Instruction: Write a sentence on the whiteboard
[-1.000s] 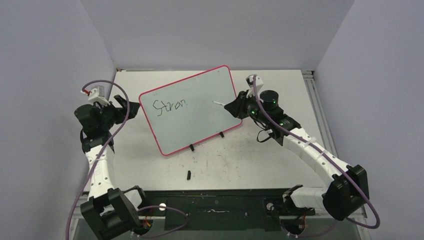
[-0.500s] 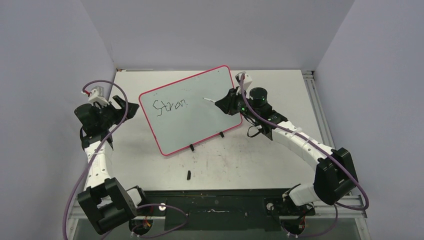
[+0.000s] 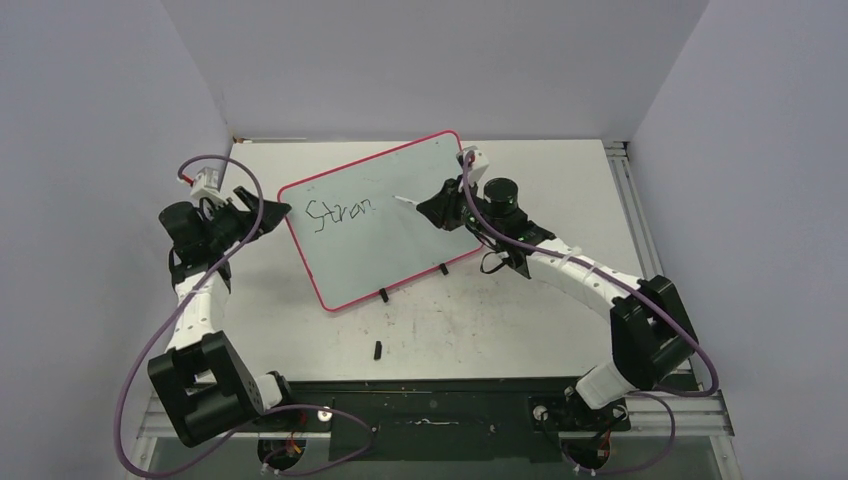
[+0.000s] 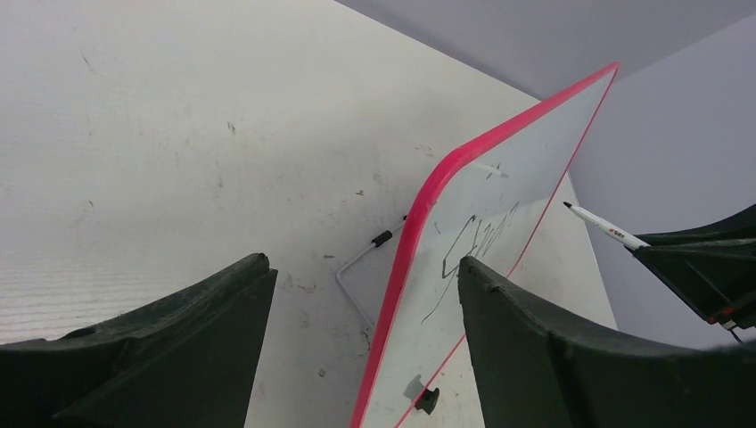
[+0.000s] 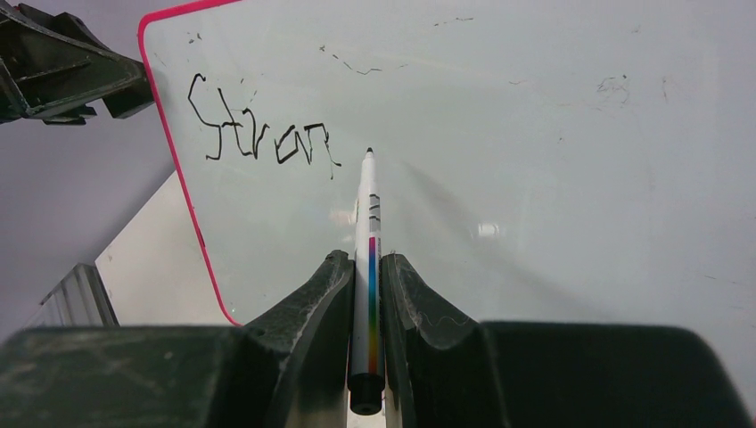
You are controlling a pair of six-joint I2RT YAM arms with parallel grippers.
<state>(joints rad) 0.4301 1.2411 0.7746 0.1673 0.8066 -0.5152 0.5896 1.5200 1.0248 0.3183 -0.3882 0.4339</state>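
Note:
The whiteboard (image 3: 400,240), pale with a pink-red rim, stands tilted at the table's middle. Black script reading "Stron" (image 3: 340,212), the start of the sentence, sits at its upper left. My right gripper (image 3: 430,208) is shut on a white marker (image 5: 368,259) with a rainbow stripe. The marker's tip points at the board just right of the last letter (image 5: 312,143); whether it touches I cannot tell. My left gripper (image 4: 361,276) is open at the board's left edge, the pink rim (image 4: 419,232) lying between its jaws without touching them.
A small black cap-like piece (image 3: 377,349) lies on the scuffed white table (image 3: 480,320) in front of the board. Two black feet (image 3: 383,295) carry the board's lower edge, and a wire stand (image 4: 357,267) props it from behind. Grey walls close in on three sides.
My right arm has carried the marker leftward across the board toward the writing. My left gripper has moved slightly closer to the board's left edge and its jaws have narrowed somewhat.

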